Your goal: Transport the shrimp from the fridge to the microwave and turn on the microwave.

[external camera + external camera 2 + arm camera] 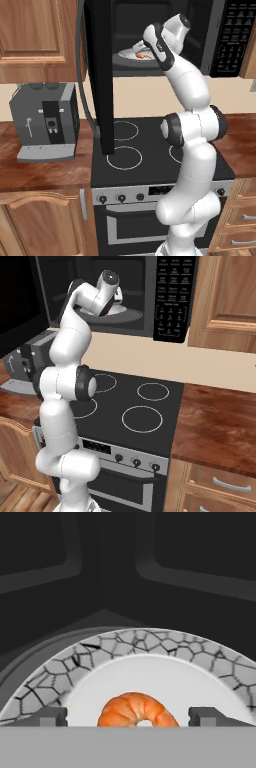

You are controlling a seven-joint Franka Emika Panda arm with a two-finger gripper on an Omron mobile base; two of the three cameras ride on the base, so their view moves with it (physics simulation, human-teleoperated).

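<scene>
Oven front: lowest and nearest in the left base view, a range (pixel 150 165) with a black glass top, four white burner rings and a row of knobs under its near edge.
Arm: white with dark joints, rising in front of the range and reaching up and away into the microwave (pixel 220 35).
Microwave: black box mounted above the range, door (pixel 102 75) swung wide open to the left, keypad (pixel 170 296) of white-labelled buttons on its right side.
Tool: tool (pixel 129 718) inside the microwave cavity; in the hand view its two dark fingertips (pixel 47 717) stand well apart, one on each side of the shrimp, with clear gaps, touching nothing.
Shrimp: shrimp (pixel 136 710), orange and curled, lies on the plate (pixel 165 652) between the spread fingertips, free of them.
Plate: white centre, rim with a dark crackle pattern, sitting on the microwave floor; it shows in the left base view too (pixel 131 55).
Coffee machine: grey and black (pixel 45 122), on the wooden worktop (pixel 45 175) left of the range.
Cabinets: brown wood (pixel 35 37) above the worktop on the left, more to the right of the microwave.
</scene>
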